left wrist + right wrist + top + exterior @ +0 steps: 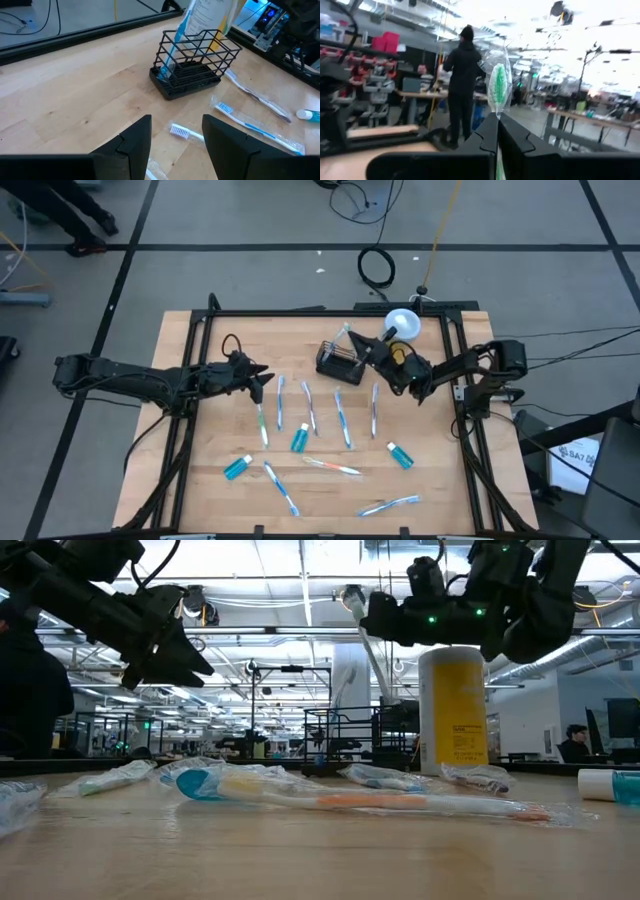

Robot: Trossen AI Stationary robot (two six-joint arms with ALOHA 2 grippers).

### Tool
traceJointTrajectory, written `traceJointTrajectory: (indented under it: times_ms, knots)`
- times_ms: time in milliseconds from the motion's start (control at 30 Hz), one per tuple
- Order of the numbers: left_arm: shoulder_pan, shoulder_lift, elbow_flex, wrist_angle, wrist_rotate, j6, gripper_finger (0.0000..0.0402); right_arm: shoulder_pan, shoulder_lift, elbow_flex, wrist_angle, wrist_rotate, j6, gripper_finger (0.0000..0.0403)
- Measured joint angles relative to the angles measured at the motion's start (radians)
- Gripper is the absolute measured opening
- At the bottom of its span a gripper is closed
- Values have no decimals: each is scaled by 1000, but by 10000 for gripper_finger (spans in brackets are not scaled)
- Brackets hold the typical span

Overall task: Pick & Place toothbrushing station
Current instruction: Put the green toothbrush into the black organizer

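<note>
Your right gripper [497, 127] has its fingers pressed together on a wrapped toothbrush with a green head [498, 87], which stands up past the fingertips in the right wrist view, bristle end away from the wrist. From above, that gripper [368, 348] sits at the far right part of the wooden table [200, 480], just beside the toothbrushing station [337, 361], the small black wire basket, and the held brush angles up over the basket's rim. In the left wrist view the basket [195, 62] stands upright on the wood with a blue packaged item [176, 47] leaning inside it. A yellow cup with a white lid [400, 330] stands just behind the right gripper, near the table's far edge. Your left gripper [258, 383] hovers over the left middle of the table, its fingers [135, 142] spread apart with nothing between them; a wrapped toothbrush lies on the wood beyond them. Spread across the centre and near side of the table are more wrapped toothbrushes [342, 418] and small blue mouthwash bottles [238, 468]. In the right wrist view you can see a person in dark clothing [462, 85] standing in the room beyond the table.
</note>
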Motion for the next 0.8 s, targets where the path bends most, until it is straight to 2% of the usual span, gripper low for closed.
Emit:
traceJointTrajectory:
  times_ms: [167, 333, 567, 800]
  knots:
    - [0, 0, 0, 0, 0, 11, 179, -8, 45, 18, 1, 11, 43, 0]
    - [0, 0, 0, -6, 0, 19, 179, -10, 91, 18, 0, 102, 54, 0]
    - [0, 0, 0, -6, 0, 20, 179, 5, 102, 18, -16, 112, 30, 0]
    - [0, 0, 0, -6, 1, 19, 179, 51, 102, 18, -24, 270, -22, 0]
